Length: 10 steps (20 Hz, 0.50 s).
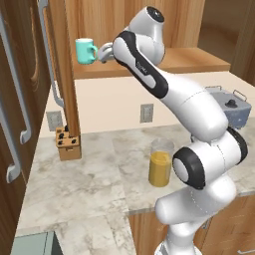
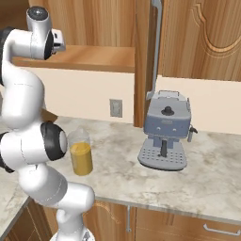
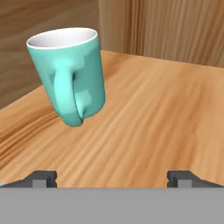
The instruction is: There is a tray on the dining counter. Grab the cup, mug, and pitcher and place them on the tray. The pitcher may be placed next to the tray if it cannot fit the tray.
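A: Where does the job stand?

B: Early, I'd judge. The mug (image 1: pixel 85 51) sits on a wooden shelf (image 2: pixel 89 57) above the wall counter (image 1: pixel 74 179), handle turned toward the hand. The gripper (image 1: pixel 105 52) hovers just beside it with its fingertips (image 3: pixel 41 178) spread wide and nothing between them (in the hand view the mug is ahead of the tips and off to one side, not yet inside the gap).

A: And the pitcher?

B: The pitcher (image 1: pixel 161 163) stands on the wall counter, orange liquid in it, close in front of the arm's base and well apart from the gripper. To its side there is a coffee machine (image 2: pixel 164 136), and a knife block (image 1: pixel 67 142) sits by the wooden post.

A: So nothing delivered?

B: As far as these views show, no. Both the mug and the pitcher wait where they stand, so each needs grabbing and carrying. The mug looks like the step in hand: the fingers must close in around it first.
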Motion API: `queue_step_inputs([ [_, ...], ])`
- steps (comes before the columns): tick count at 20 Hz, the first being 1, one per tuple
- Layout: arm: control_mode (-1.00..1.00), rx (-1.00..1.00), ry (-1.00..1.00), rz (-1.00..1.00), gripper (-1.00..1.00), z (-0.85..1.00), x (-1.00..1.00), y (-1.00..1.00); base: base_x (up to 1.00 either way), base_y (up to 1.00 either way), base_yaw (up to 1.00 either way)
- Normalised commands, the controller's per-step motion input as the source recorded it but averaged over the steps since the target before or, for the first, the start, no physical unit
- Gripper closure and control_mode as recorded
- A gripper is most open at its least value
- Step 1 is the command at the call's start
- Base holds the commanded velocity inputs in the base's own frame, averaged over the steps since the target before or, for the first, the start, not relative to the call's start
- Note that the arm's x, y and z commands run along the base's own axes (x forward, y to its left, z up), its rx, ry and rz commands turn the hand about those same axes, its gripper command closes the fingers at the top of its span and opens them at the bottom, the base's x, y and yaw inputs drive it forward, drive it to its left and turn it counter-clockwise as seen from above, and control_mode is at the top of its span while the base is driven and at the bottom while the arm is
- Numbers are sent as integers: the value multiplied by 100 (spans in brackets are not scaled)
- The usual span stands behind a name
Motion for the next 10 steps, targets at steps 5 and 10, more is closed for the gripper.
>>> queue_step_inputs([
  [5, -100, 0, 0, 2, -100, 0, 32, 25, 0, 0, 0],
  [10, -100, 0, 0, 2, -100, 0, 34, 23, 0, 0, 0],
])
